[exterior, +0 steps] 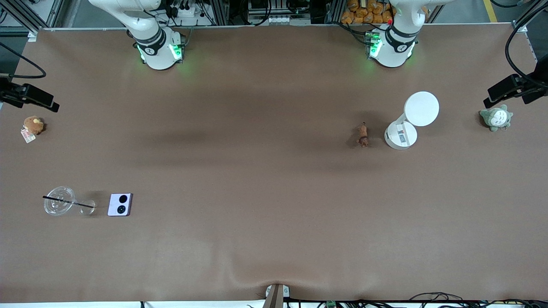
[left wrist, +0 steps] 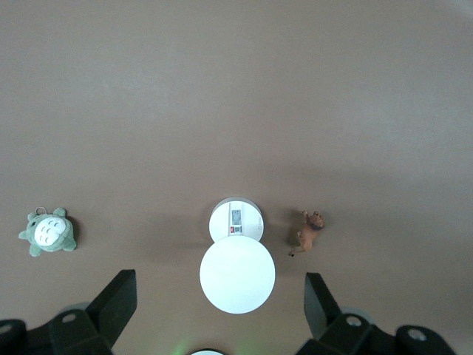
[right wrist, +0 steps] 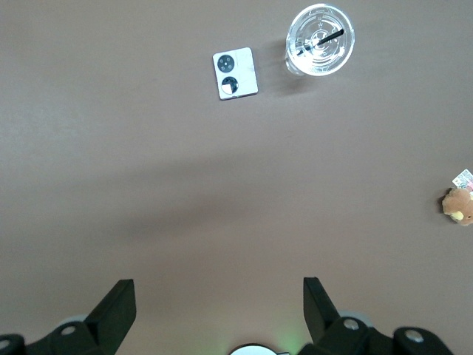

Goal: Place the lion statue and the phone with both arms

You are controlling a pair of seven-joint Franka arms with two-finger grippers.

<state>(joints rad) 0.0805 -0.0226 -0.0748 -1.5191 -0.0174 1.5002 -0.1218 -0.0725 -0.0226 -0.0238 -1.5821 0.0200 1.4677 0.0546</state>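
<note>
I see both arms waiting high over the table, the left gripper (left wrist: 218, 310) and right gripper (right wrist: 218, 310) spread wide, holding nothing. The lion statue (exterior: 363, 134) lies just beside the white stand (exterior: 401, 134); the phone (exterior: 120, 204) lies flat beside a clear cup (exterior: 59, 200).

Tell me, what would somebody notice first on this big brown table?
Probably the tall white round-topped stand at the left arm's end, with the tiny reddish-brown lion statue right beside it. Next, the square lavender flip phone with two black circles, lying beside a clear plastic cup with a black straw at the right arm's end. Both pincers hang open, the left pincer over the stand, the right pincer over bare table.
</note>
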